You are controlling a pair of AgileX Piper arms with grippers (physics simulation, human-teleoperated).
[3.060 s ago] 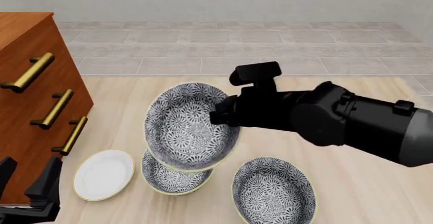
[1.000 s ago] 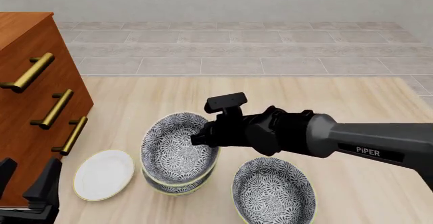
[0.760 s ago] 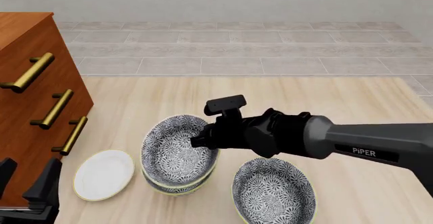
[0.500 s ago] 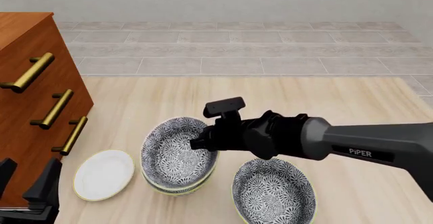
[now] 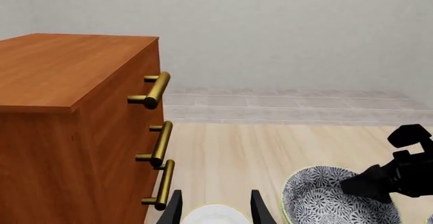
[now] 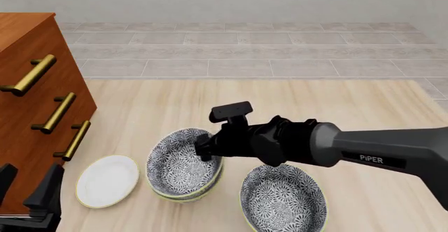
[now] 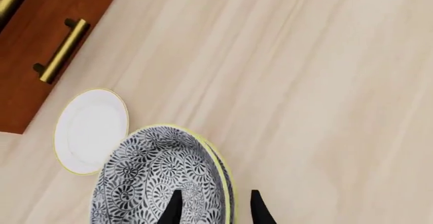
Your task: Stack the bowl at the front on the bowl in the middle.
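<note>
Front view: the right tool (image 6: pixel 204 150) is seen straddling the far rim of the top bowl, one finger inside and one outside, with the jaws open, letting go of that rim. That bowl is nested in the bowl in the middle (image 6: pixel 183 194), whose rim peeks out just below, probably so release can be done cleanly. A third bowl (image 6: pixel 284 198) and a white plate (image 6: pixel 107 180) are left on the counter (image 6: pixel 315 106) either side. The left tool (image 5: pixel 213 211) is parked open near the dresser (image 6: pixel 31 101).

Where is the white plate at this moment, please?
In the front view, the white plate lies front-left on the table, between the wooden dresser and the stacked bowls.
</note>
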